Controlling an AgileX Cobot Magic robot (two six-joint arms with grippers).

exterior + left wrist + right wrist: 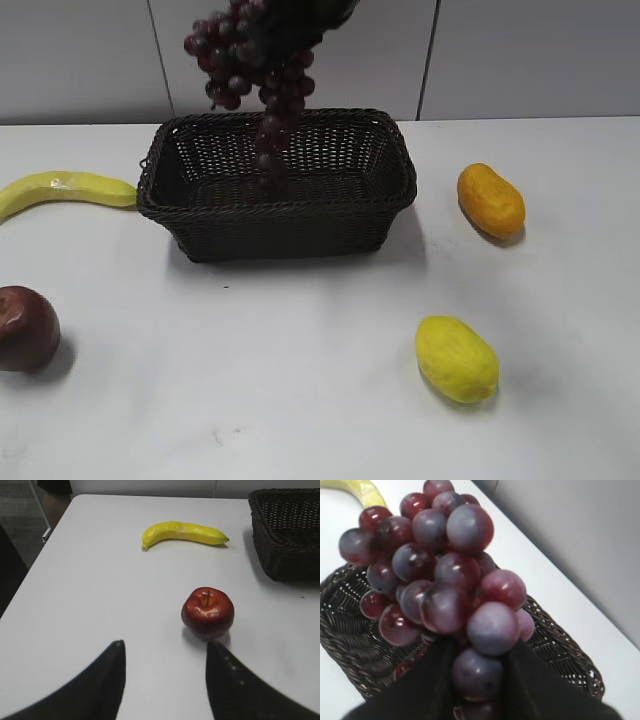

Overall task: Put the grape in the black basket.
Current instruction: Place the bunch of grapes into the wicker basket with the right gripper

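Note:
The grape (250,65) is a dark red-purple bunch hanging at the top of the exterior view, its lower end dangling inside the black basket (385,175). My right gripper (300,25) is shut on the grape above the basket; only its dark lower part shows. In the right wrist view the jaws (477,672) clamp the grape (445,575) with the basket (560,650) below. My left gripper (165,650) is open and empty over the table, just short of a red apple. The basket's corner also shows in the left wrist view (287,535).
A red apple (25,328) (207,612) lies at the left front. A yellow banana (60,190) (182,533) lies left of the basket. An orange mango-like fruit (490,200) lies right of the basket, a yellow one (456,358) at right front.

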